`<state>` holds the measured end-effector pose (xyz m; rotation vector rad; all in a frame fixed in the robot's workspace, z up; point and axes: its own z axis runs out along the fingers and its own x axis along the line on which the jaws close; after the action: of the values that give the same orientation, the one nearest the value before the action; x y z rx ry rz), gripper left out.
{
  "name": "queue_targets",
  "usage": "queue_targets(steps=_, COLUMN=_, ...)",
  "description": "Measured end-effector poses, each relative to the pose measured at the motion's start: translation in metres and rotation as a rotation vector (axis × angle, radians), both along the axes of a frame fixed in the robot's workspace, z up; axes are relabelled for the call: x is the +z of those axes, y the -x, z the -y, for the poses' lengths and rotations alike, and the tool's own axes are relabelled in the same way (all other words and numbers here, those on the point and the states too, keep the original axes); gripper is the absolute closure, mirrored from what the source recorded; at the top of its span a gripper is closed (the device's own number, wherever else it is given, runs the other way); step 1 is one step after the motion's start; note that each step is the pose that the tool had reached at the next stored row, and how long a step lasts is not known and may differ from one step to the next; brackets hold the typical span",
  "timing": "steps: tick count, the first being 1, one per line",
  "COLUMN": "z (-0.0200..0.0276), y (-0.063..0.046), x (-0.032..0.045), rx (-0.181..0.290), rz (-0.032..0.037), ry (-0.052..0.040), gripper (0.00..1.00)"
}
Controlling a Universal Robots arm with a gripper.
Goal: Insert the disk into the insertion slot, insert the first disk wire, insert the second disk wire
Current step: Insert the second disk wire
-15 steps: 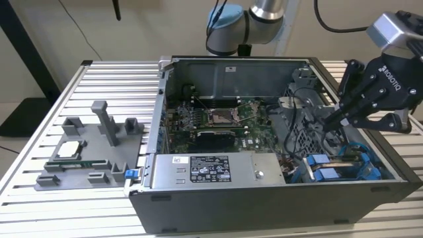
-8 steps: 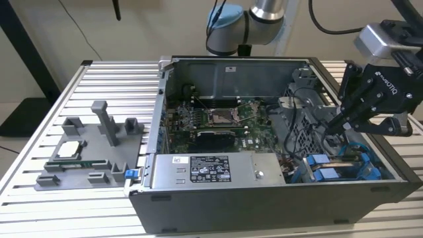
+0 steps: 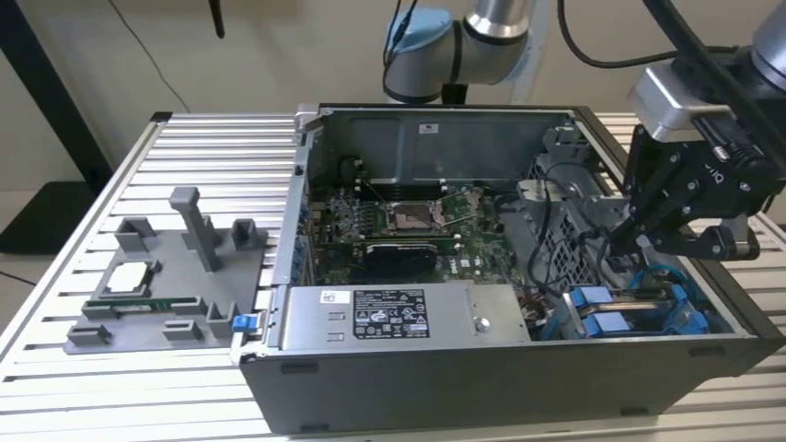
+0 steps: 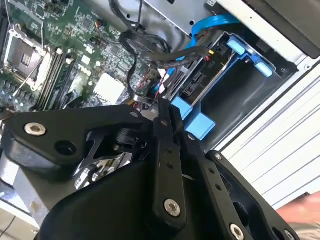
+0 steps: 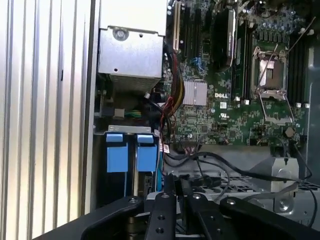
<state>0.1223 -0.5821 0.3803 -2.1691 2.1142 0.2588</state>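
Observation:
The disk (image 4: 200, 82), silver-grey in its blue carrier (image 3: 605, 318), sits inside the insertion slot (image 4: 245, 95) of the drive cage, at the near corner of the case on the exterior view's right. Its blue tabs (image 5: 117, 152) face outward. A blue wire (image 4: 212, 22) and a black wire bundle (image 4: 170, 52) run to the disk's connector edge. My gripper (image 3: 624, 244) hangs over the cage just above the disk. Its fingers are drawn together, with the end of a black wire (image 4: 132, 75) at the tips of the gripper (image 4: 161, 104) (image 5: 177, 182).
The open computer case (image 3: 491, 378) lies on a slatted metal table (image 3: 74, 387). Inside are the motherboard with its processor socket (image 3: 406, 216) and a power supply (image 3: 399, 313). A grey fixture tray (image 3: 160, 276) with small parts stands at the exterior view's left.

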Motion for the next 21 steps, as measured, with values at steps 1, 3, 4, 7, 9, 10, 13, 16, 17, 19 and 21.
queue_targets(steps=1, z=0.0003, y=0.002, x=-0.0005, rx=0.000, rz=0.0054, ry=0.0007, gripper=1.00)
queue_targets(steps=3, z=0.0005, y=0.004, x=-0.0018, rx=0.000, rz=0.0103, ry=0.0048, gripper=1.00)
queue_targets(steps=4, z=0.0005, y=0.003, x=-0.0030, rx=0.000, rz=0.0108, ry=0.0081, gripper=1.00)
queue_targets(steps=7, z=0.0005, y=0.003, x=-0.0075, rx=0.000, rz=0.0119, ry=0.0163, gripper=1.00)
queue_targets(steps=9, z=0.0005, y=0.003, x=-0.0103, rx=0.000, rz=0.0136, ry=0.0207, gripper=1.00)
queue_targets(steps=10, z=0.0005, y=0.004, x=-0.0113, rx=0.000, rz=0.0146, ry=0.0228, gripper=1.00)
queue_targets(steps=13, z=0.0005, y=0.003, x=-0.0141, rx=0.000, rz=0.0169, ry=0.0273, gripper=1.00)
queue_targets(steps=16, z=0.0007, y=0.002, x=-0.0143, rx=0.000, rz=0.0170, ry=0.0279, gripper=1.00)
queue_targets(steps=17, z=0.0007, y=0.002, x=-0.0143, rx=0.000, rz=0.0170, ry=0.0279, gripper=1.00)
queue_targets(steps=19, z=0.0007, y=0.002, x=-0.0144, rx=0.000, rz=0.0170, ry=0.0277, gripper=1.00)
queue_targets(steps=21, z=0.0022, y=0.002, x=-0.0146, rx=0.000, rz=0.0170, ry=0.0278, gripper=1.00)
